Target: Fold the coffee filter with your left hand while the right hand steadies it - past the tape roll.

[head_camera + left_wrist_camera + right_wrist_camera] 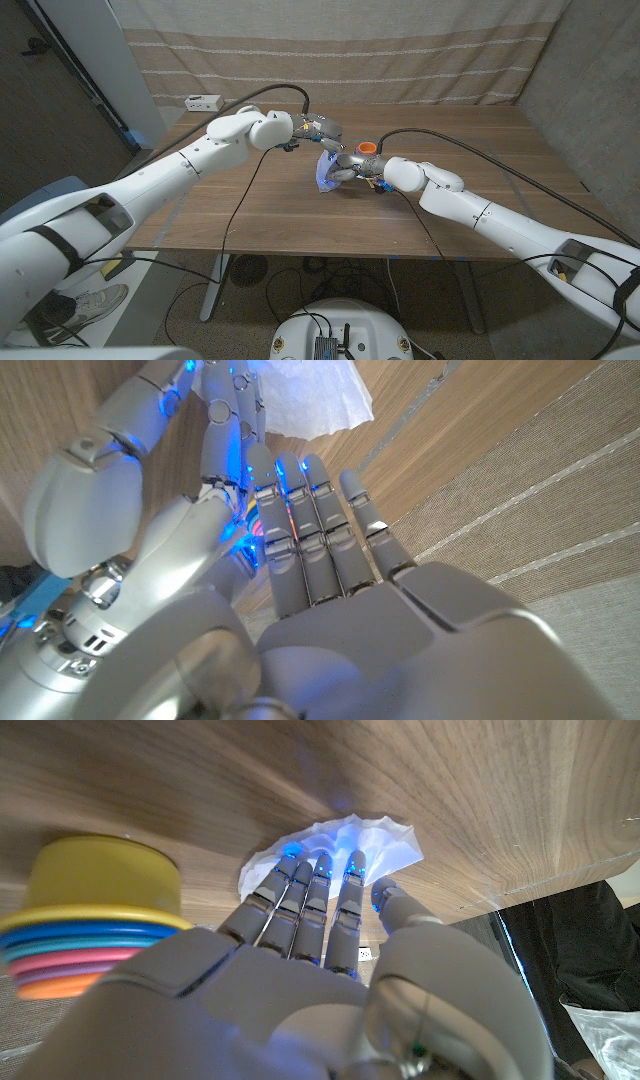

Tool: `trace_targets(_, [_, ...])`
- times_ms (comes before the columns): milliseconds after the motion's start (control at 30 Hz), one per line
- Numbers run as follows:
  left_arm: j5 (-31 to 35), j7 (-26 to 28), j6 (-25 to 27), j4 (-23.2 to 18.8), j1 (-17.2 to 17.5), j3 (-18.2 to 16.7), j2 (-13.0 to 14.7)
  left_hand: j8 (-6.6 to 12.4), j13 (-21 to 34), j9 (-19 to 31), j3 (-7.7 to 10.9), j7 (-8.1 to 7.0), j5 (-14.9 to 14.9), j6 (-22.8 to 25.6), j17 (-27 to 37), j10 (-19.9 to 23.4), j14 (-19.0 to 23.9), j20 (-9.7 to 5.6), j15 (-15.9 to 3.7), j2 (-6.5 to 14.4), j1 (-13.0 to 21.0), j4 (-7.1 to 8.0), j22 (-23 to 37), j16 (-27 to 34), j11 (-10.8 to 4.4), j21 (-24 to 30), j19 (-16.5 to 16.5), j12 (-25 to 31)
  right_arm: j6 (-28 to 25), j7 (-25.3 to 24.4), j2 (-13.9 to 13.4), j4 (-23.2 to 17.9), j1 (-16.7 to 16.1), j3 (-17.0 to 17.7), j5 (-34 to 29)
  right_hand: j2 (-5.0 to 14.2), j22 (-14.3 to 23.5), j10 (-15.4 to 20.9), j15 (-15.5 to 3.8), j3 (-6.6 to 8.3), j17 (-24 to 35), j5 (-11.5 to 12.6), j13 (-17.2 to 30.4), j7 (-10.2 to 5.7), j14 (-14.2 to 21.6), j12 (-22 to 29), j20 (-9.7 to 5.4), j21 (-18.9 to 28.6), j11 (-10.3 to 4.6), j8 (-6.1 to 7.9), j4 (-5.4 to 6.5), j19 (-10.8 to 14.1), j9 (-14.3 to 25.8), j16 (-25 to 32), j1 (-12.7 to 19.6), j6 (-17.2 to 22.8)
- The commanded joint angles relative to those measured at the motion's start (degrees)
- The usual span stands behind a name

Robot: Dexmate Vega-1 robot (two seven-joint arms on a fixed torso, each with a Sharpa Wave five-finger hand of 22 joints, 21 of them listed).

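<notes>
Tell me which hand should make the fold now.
Left, probably. The right hand already presses its fingertips on the coffee filter, steadying it. The left hand sits at the filter's far edge, seemingly free to lift it over.

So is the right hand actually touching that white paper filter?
Touching: in the right wrist view the right hand has its fingertips pressed on the coffee filter.

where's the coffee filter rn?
Head view: the coffee filter lies near the table's middle, between the left hand and right hand, whose fingertips press on it.
</notes>
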Motion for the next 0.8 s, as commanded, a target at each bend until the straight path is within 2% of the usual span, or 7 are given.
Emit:
trace_targets(33, [5.4, -0.3, -5.1, -3.8, 2.7, -2.6, 3.6, -0.36, -0.3, -0.1, 0.21, -0.23, -0.2, 0.5, -0.2, -0.1, 0.0, -0.52, -0.39, 0.1, 0.3, -0.69, -0.1, -0.7, -0.54, 0.2, 0.1, -0.3, -1.3, 1.1, 0.9, 0.2, 0.9, -1.1, -0.8, -0.04, 0.2, 0.2, 0.08, 0.38, 0.3, 0.0, 0.3, 0.06, 0.5, 0.0, 0.08, 0.5, 0.1, -0.25, 0.1, 0.7, 0.1, 0.2, 0.6, 0.5])
trace_targets(100, [6.2, -0.5, -5.0, -3.7, 3.2, -2.9, 3.6, -0.65, -0.5, -0.3, 0.32, -0.36, -0.3, 0.4, -0.4, -0.3, -0.4, -0.72, -0.68, 0.2, 0.3, -0.82, -0.2, -1.1, -1.19, 0.2, 0.1, -0.6, -1.6, 1.3, 1.1, 0.3, 1.2, -1.3, -0.9, -0.02, 0.2, 0.2, 0.07, 0.38, 0.3, 0.0, 0.3, 0.09, 0.5, 0.0, 0.08, 0.5, 0.03, -0.25, 0.13, 0.7, 0.1, 0.2, 0.6, 0.5])
trace_targets(300, [7.5, -1.3, -5.1, -2.5, 3.9, -3.4, 3.3, -1.47, -1.3, -0.8, 0.69, -0.58, -0.5, 0.4, -0.8, -0.5, -0.5, -1.78, -0.95, 0.1, 0.2, -1.39, -0.6, -2.2, -1.23, 0.8, 1.3, -1.4, -2.4, 1.8, 1.6, 0.6, 1.7, -1.9, -1.2, -0.02, 0.2, 0.2, 0.04, 0.43, 0.3, 0.0, 0.3, 0.17, 0.5, 0.0, 0.07, 0.5, 0.42, -0.26, 0.09, 0.7, 0.1, 0.2, 0.6, 0.5])
trace_targets(533, [6.8, -3.2, -6.0, 1.6, 3.5, -2.7, 1.9, -1.77, -1.9, -1.1, 0.87, -0.69, -0.6, 1.0, -0.9, 0.0, 0.3, -2.27, -1.03, 0.2, 0.0, -1.5, -0.8, -2.6, -1.32, 1.2, 2.2, -1.7, -3.2, 1.6, 1.8, 0.5, 1.8, -2.0, -1.2, -0.01, 0.2, 0.2, 0.15, 0.45, 0.3, 0.0, 0.3, 0.07, 0.5, 0.0, 0.06, 0.4, 0.4, -0.26, 0.07, 0.7, 0.1, 0.1, 0.7, 0.5])
trace_targets(600, [6.3, -3.8, -6.0, 2.7, 3.3, -2.5, 1.4, -2.34, -2.2, -1.3, 1.06, -0.75, -0.7, 0.4, -0.9, -0.7, -0.7, -2.42, -1.2, 0.2, 0.0, -1.8, -1.0, -3.5, -1.44, 1.2, 2.3, -2.3, -3.3, 1.5, 1.7, 0.3, 1.8, -2.0, -1.3, 0.0, 0.2, 0.2, 0.12, 0.44, 0.3, 0.0, 0.3, 0.13, 0.5, 0.0, 0.06, 0.4, 0.22, -0.25, 0.07, 0.7, 0.1, 0.2, 0.7, 0.6])
trace_targets(700, [6.4, -4.5, -5.8, 3.7, 2.9, -2.0, 0.9, -3.33, -2.7, -1.4, 1.12, -0.75, -0.8, -0.6, -0.9, -2.0, -2.3, -2.35, -0.77, 0.3, -0.2, -1.91, -1.2, -4.7, -0.6, 1.1, 1.7, -3.3, -3.5, 1.4, 1.6, 0.0, 1.7, -2.0, -1.3, 0.01, 0.2, 0.2, 0.09, 0.46, 0.3, 0.0, 0.3, 0.11, 0.6, -0.1, 0.06, 0.4, 0.23, -0.24, 0.07, 0.7, 0.2, 0.2, 0.7, 0.6])
trace_targets(800, [6.2, -5.0, -5.9, 4.9, 2.4, -1.5, 0.3, -3.96, -3.0, -1.5, 1.0, -0.61, -1.0, -1.4, -0.7, -2.8, -2.8, -2.16, -0.58, 0.4, -0.4, -1.68, -1.3, -5.2, -0.48, 1.0, 1.4, -3.9, -3.6, 1.4, 1.4, -0.2, 1.7, -2.0, -1.2, 0.01, 0.2, 0.2, 0.18, 0.47, 0.4, 0.0, 0.3, 0.06, 0.6, 0.0, 0.06, 0.4, 0.3, -0.24, 0.06, 0.7, 0.2, 0.1, 0.7, 0.6])
